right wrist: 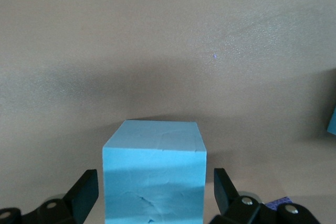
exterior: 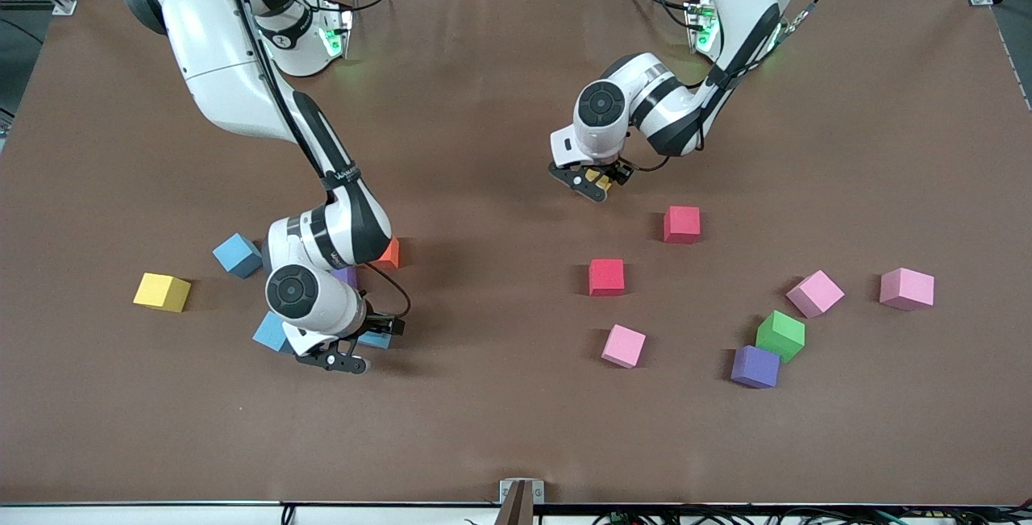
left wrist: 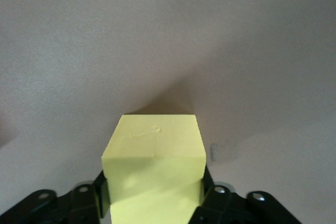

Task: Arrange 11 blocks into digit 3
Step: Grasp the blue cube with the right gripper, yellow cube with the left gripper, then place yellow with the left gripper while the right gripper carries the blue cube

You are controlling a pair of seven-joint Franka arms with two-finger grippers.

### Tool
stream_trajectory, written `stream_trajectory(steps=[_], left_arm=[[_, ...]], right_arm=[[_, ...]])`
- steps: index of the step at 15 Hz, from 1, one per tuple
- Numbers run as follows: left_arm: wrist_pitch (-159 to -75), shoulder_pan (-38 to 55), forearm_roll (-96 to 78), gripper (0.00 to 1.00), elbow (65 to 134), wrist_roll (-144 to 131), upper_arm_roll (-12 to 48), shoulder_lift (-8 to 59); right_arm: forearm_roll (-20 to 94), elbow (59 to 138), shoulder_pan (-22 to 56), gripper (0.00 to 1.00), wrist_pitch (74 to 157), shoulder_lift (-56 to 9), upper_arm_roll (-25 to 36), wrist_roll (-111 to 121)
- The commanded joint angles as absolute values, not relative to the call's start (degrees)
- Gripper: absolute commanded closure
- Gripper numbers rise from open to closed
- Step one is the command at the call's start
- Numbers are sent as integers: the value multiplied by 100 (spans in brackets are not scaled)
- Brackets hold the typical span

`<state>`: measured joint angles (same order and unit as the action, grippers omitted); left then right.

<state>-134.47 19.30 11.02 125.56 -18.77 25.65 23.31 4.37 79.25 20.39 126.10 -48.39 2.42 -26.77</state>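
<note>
My right gripper (exterior: 361,345) is low at the table with its fingers open on either side of a blue block (exterior: 376,339), with gaps on both sides in the right wrist view (right wrist: 152,182). Two more blue blocks (exterior: 238,255) (exterior: 272,332), an orange block (exterior: 390,253) and a partly hidden purple block (exterior: 346,274) lie close round that arm. A yellow block (exterior: 162,292) lies toward the right arm's end. My left gripper (exterior: 594,184) is shut on a second yellow block (left wrist: 155,150) over bare table near the middle. No digit figure shows.
Two red blocks (exterior: 682,224) (exterior: 606,277), three pink blocks (exterior: 623,345) (exterior: 815,293) (exterior: 906,289), a green block (exterior: 780,335) and a purple block (exterior: 755,366) lie scattered toward the left arm's end. The brown table (exterior: 500,428) is bare near the front camera.
</note>
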Motion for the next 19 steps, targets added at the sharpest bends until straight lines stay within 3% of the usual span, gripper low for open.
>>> stream_trajectory(steps=[1,3,6,13,19], left_arm=[[-13430,1995,1204,57,12516,-2503,2593,2285],[-13421,2213,1195,59,12297,-3073,2593,2346],[-13412,2557,1187,59,11762,-4154,2593,2557],[-13386,2882,1143,59,10786,-5220,2593,3277],[-13386,2971,1143,59,10529,-5695,2593,3568]], right_arm=[[325,7813,2101,27,12568,-4904,299,-2795],[316,7814,2101,47,12568,-4904,299,-2795],[221,7822,2101,61,12568,-4896,290,-2795],[176,7805,2074,62,12551,-4816,264,-2760],[176,7805,2118,62,12516,-4676,229,-2751]])
